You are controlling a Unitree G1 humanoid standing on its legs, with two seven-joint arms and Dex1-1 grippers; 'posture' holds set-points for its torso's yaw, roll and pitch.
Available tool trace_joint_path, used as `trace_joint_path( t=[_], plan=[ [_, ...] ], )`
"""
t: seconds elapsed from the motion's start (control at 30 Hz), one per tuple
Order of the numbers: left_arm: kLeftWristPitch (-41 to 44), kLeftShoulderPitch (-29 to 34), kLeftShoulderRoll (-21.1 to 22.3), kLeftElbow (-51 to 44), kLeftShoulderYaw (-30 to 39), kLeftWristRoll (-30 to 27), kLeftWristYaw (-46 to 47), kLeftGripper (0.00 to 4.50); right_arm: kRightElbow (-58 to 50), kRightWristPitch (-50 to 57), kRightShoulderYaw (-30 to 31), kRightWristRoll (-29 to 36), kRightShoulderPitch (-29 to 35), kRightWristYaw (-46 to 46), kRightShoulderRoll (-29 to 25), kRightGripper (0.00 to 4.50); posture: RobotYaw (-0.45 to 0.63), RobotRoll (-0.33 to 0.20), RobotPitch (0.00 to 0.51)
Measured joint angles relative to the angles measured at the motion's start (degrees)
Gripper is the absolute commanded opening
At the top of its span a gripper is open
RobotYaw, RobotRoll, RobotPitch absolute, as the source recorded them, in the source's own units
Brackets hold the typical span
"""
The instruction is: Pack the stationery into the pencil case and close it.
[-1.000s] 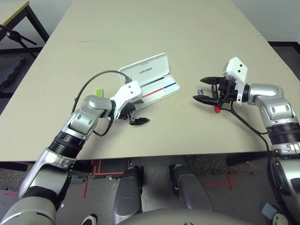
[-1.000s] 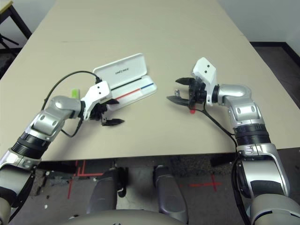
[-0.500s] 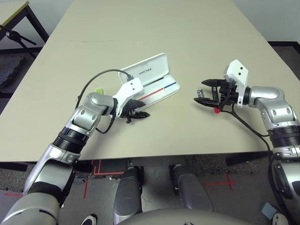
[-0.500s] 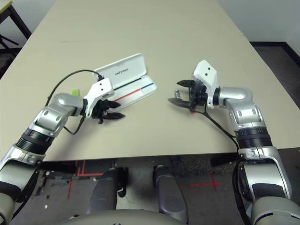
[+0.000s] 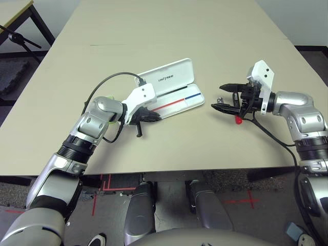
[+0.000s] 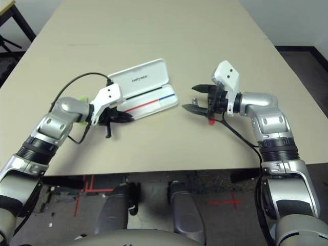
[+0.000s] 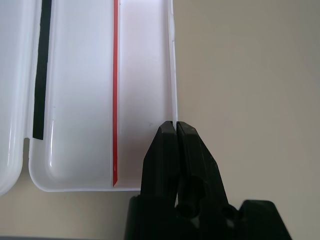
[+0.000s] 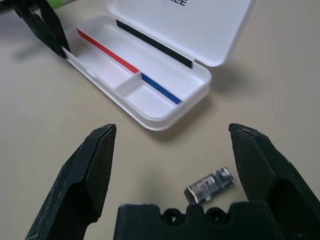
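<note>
The white pencil case (image 5: 169,78) lies open in the middle of the table, lid folded back, with a red-and-blue line inside its tray. My left gripper (image 5: 154,117) is shut on the tray's thin front wall near its left end; in the left wrist view that wall (image 7: 174,75) runs straight in between the fingertips (image 7: 167,135). The green bar (image 6: 82,99) peeks out behind my left arm. My right gripper (image 5: 218,97) hovers open to the right of the case, over the small grey metallic piece (image 8: 210,184). The marker's red cap (image 5: 238,120) shows under it.
The beige table (image 5: 169,31) stretches far back behind the case. Its front edge runs just below both arms. A dark-framed table and floor (image 5: 20,31) lie off to the far left.
My left gripper has gone from open to shut on the case's front wall, and the case has slid slightly to the right. The right gripper has stayed open, nearly in place.
</note>
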Motion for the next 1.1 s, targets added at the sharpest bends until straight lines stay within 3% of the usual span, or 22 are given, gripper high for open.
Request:
trace_joint_path(
  t=[0.3, 0.9, 1.1],
  plan=[
    [-6.1, 3.5, 5.3, -4.7, 0.0, 0.7, -5.0, 0.01, -5.4, 6.4, 0.7, 2.7, 1.6, 4.7, -2.4, 4.5, -0.13, 0.0, 0.165],
    [-6.6, 7.9, 6.5, -7.6, 0.1, 1.7, -5.6, 0.01, -11.9, 12.1, 3.8, 4.7, 4.8, 7.6, -4.3, 4.5, -0.12, 0.0, 0.171],
    [-6.3, 9.0, 6.6, -9.4, 0.2, 2.0, -5.0, 1.8, -11.8, 11.3, 4.8, 4.3, 4.8, 7.3, -4.3, 4.5, -0.11, 0.0, 0.177]
  ],
)
